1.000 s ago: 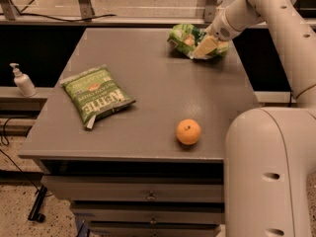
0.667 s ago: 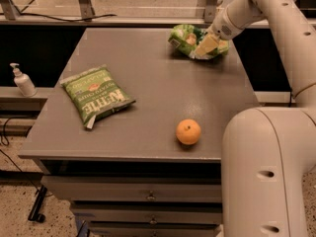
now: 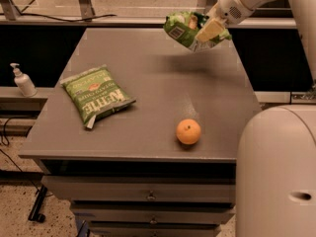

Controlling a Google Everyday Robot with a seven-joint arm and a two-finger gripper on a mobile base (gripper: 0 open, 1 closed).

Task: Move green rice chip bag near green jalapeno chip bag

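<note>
**A:** Entry one, green rice chip bag (image 3: 178,28)?

**B:** Glossy bright-green film, crumpled. It is held in the air above the far right part of the surface (image 3: 158,98), with a soft shadow beneath. The tool (image 3: 210,31) is clenched on the bag's right side, a pale finger pressed into the film.

**A:** Entry two, green jalapeno chip bag (image 3: 97,96)?

**B:** Flat, matte, darker green; rectangular, with pale crimped ends and white block lettering. It lies at the left, well apart from entry one.

**A:** Sundries?

**B:** Orange (image 3: 188,131), round with dimpled skin, near the front edge. Soap bottle (image 3: 22,80), white plastic pump, on a ledge off the left side. The surface is plain grey and smooth, with drawers below.

**A:** Progress?

**B:** The pickup appears done. Outstanding, by my reckoning: carry the bag leftward, set it beside entry two, release.
</note>
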